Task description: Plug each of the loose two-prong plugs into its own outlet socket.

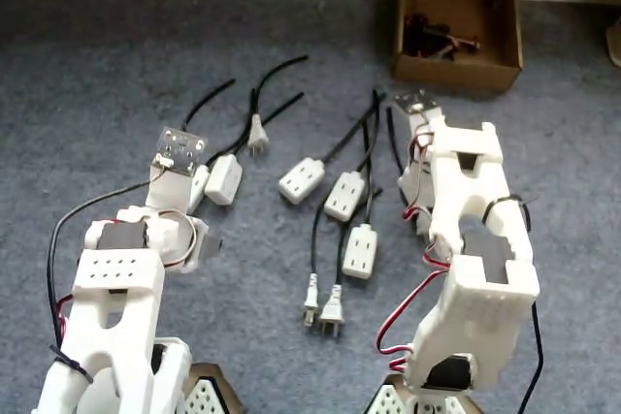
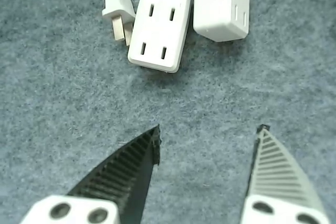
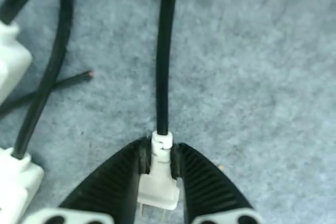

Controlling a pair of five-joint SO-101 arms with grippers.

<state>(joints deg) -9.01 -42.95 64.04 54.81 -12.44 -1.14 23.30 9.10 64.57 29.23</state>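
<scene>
Your right gripper (image 3: 160,149) pinches a plug (image 3: 157,186); your left gripper (image 2: 207,129) hangs, fingers spread apart, near the outlet socket (image 2: 159,27).

My left arm (image 1: 116,283) extends from the near edge on the left, and my left gripper (image 2: 209,129) hangs low with jaws wide apart. My right arm (image 1: 466,181) extends farther on the right; my right gripper (image 3: 160,148) is clamped on a plug (image 3: 157,187).
</scene>
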